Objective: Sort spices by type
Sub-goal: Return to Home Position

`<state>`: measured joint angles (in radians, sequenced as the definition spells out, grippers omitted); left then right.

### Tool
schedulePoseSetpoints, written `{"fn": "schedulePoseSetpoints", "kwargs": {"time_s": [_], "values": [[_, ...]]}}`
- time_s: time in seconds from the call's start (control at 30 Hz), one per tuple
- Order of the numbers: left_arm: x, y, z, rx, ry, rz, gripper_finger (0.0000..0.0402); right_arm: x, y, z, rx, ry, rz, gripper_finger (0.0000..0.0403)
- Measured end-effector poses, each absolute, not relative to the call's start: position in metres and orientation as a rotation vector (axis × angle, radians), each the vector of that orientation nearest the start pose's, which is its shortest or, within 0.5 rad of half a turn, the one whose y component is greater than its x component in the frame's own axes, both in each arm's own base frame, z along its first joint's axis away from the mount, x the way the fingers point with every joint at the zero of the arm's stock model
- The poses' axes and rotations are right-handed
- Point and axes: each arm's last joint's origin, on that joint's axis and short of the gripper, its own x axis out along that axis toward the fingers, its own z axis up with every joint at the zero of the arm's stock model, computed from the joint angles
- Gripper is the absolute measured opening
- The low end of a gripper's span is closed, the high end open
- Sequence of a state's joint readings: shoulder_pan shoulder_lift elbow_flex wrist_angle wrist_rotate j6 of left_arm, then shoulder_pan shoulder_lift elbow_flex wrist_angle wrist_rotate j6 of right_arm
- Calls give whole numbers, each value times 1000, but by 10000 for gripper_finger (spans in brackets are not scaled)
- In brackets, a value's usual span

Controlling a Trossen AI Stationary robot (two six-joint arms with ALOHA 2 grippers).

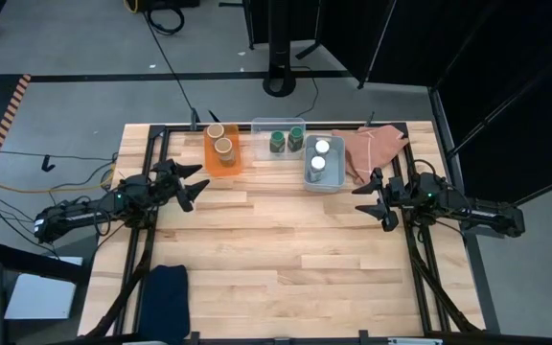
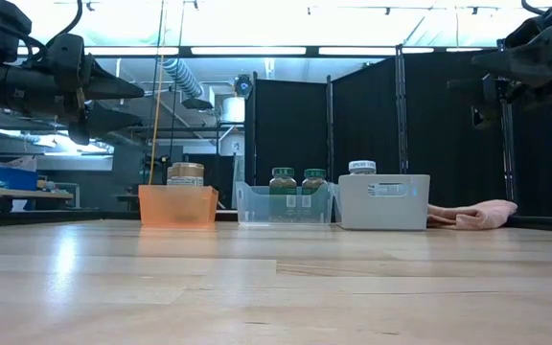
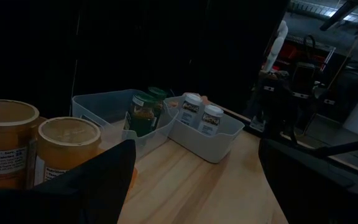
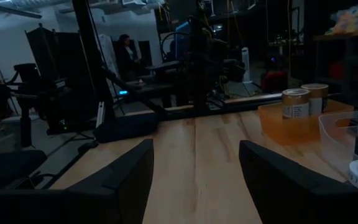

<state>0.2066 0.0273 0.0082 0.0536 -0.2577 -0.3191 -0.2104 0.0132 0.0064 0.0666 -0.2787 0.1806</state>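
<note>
We see both claws open, the left one wider: left gripper (image 1: 195,184) at centre left, right gripper (image 1: 368,203) at centre right. At upper centre, tan-lidded jars (image 1: 223,147) stand in the orange bin (image 1: 226,169), green-lidded jars (image 1: 276,143) in the clear bin (image 1: 262,144), and white-lidded jars (image 1: 322,148) in the pale bin (image 1: 324,185).

tan-lid jars (image 1: 223,147): orange bin (image 1: 226,168) | green-lid jars (image 1: 276,142): clear bin (image 1: 261,132) | white-lid jars (image 1: 323,147): pale-blue bin (image 1: 325,183) (all upright)

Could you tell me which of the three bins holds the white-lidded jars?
The pale-blue bin, rightmost in the row, beside the pink cloth. The orange bin holds tan-lidded jars, the clear bin green-lidded jars.
</note>
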Motion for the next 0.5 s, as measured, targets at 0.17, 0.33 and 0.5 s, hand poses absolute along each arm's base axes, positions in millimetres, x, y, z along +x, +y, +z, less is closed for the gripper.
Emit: {"fn": "schedulePoseSetpoints", "kwargs": {"time_s": [0.17,0.33,0.5], "values": [[94,27,169,-314,-109,455,347,96,-12,171,166,-51,73,243],[94,27,169,-314,-109,455,347,96,-12,171,166,-52,73,246],[94,27,169,-314,-109,455,347,96,-12,171,166,-52,73,244]]}}
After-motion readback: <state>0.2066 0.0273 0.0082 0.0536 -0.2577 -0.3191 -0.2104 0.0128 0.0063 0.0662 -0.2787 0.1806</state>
